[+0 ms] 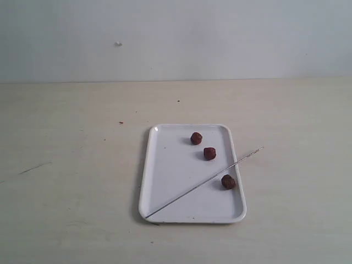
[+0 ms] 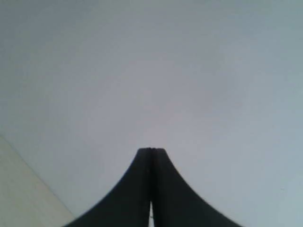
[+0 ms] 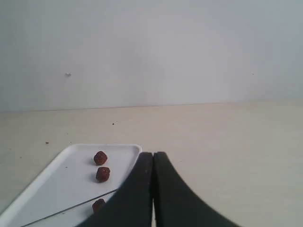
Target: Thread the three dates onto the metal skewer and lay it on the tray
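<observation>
The white tray [image 1: 165, 181] lies on the table at centre, and shows again [image 3: 57, 184] in the right wrist view. Three dates rest loose on it: one at the far end [image 1: 196, 138] [image 3: 100, 157], one in the middle [image 1: 209, 153] [image 3: 102, 173], one near the right rim [image 1: 228, 181] [image 3: 98, 205]. The thin metal skewer [image 1: 203, 183] [image 3: 71, 207] lies diagonally across the tray, its tip sticking out past the right rim. My right gripper [image 3: 153, 154] is shut and empty, off the tray's right side. My left gripper [image 2: 152, 150] is shut, facing a blank wall.
The beige tabletop [image 1: 71, 165] surrounds the tray on all sides, with a grey-white wall [image 1: 176, 38] behind it. Neither arm appears in the exterior view. A few small dark specks dot the table.
</observation>
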Controlling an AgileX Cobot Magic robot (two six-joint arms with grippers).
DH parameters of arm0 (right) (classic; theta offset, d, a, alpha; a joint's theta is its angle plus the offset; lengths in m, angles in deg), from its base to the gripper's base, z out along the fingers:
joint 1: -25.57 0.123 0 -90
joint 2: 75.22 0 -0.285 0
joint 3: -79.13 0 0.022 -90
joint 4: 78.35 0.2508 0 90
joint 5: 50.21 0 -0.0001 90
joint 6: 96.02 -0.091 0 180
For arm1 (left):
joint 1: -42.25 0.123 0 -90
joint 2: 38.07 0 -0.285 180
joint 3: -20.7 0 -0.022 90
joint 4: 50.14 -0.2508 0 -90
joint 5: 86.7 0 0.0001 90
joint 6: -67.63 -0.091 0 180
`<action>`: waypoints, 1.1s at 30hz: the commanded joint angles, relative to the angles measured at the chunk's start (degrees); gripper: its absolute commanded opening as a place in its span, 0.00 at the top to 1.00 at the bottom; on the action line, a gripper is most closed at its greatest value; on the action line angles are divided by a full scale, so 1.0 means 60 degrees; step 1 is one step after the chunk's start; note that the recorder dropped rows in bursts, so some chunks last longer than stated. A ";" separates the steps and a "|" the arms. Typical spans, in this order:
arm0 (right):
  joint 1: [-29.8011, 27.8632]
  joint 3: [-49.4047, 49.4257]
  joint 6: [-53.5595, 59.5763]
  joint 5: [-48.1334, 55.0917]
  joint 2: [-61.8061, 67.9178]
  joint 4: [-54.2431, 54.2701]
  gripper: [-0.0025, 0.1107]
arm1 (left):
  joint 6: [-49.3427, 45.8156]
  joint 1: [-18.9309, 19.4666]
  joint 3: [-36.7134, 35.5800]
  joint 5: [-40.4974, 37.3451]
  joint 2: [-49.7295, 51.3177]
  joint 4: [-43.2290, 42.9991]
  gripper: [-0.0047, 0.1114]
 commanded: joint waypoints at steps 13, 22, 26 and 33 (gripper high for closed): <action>-0.0063 0.0048 0.0013 -0.0041 -0.0057 0.0043 0.98 | -0.1793 0.0026 1.0522 -1.1669 1.0195 -0.5740 0.96; -0.0063 0.0048 0.0013 -0.0041 -0.0057 0.0043 0.98 | -0.3599 0.0026 1.4051 -1.4797 1.4869 -0.3993 0.96; -0.0063 0.0048 0.0013 -0.0041 -0.0057 0.0043 0.98 | -0.5958 -0.0328 1.4094 -1.4797 1.6114 -0.0780 0.96; -0.0063 0.0048 0.0013 -0.0041 -0.0057 0.0043 0.98 | -0.5746 -0.3542 1.4077 -1.4797 1.7361 -0.4045 0.96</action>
